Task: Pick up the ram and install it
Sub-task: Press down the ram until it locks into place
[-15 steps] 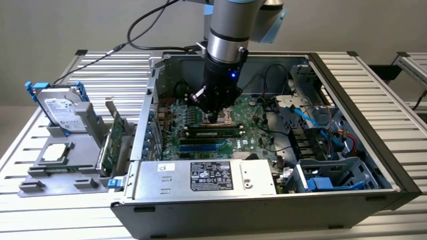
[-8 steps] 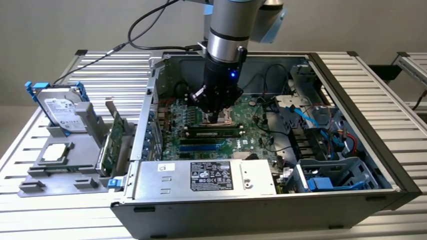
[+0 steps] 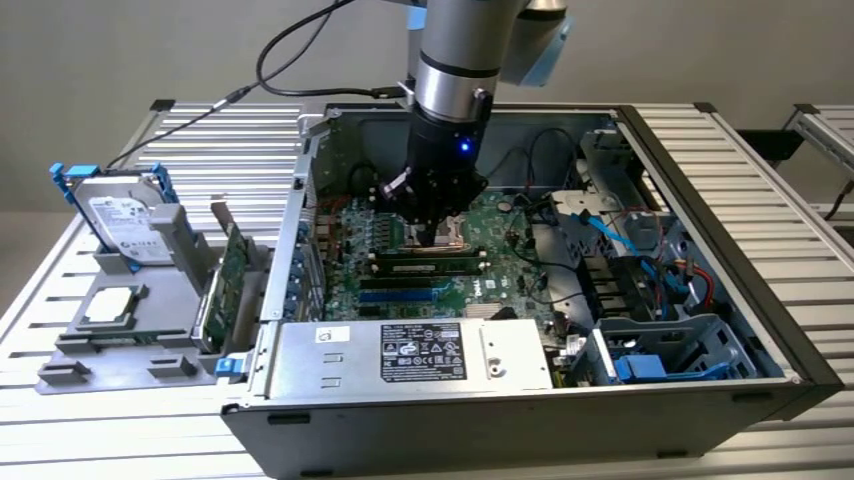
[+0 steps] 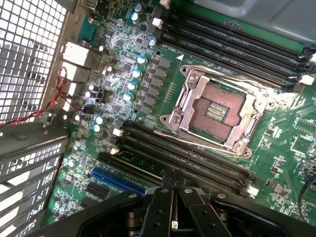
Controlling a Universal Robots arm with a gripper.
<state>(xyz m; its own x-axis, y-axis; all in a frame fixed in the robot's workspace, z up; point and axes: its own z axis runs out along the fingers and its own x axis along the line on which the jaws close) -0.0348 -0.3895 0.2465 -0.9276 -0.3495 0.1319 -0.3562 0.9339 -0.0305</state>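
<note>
Status, exterior view: the arm reaches down into the open computer case [image 3: 534,440], centre of the frame. The gripper [image 3: 434,238] is low over the motherboard [image 3: 514,275], with its fingers pressed together and nothing visibly pinched between them.

The ram [image 3: 430,266] is a green stick with black chips. It sits lengthwise in one of the black memory slots, just below the fingertips in the frame. Tips are over the socket's near edge in the frame, with a visible gap to the ram.

Power supply [image 3: 414,350] sits in the near part of the case, lower centre. Blue data cables and the drive cage are at the right.

Outside the case, on the exterior view's left, a grey tray [image 3: 67,375] sits on the slatted table [image 3: 747,130]. It holds:
- a hard drive [image 3: 127,220], upright in blue rails
- an expansion card [image 3: 234,270], on edge beside the case wall
- a processor chip [image 3: 107,305], lying flat

Wrist view: the closed gripper [image 4: 168,180] hangs over the bank of black memory slots [image 4: 197,158] beside the open processor socket [image 4: 217,111]. The socket is empty, with bare contacts and a metal frame around it. A blue card slot [image 4: 116,177] lies just next to that bank. A second slot bank is on the far side of the socket. A red wire [image 4: 44,111] runs along the perforated rear panel.
</note>
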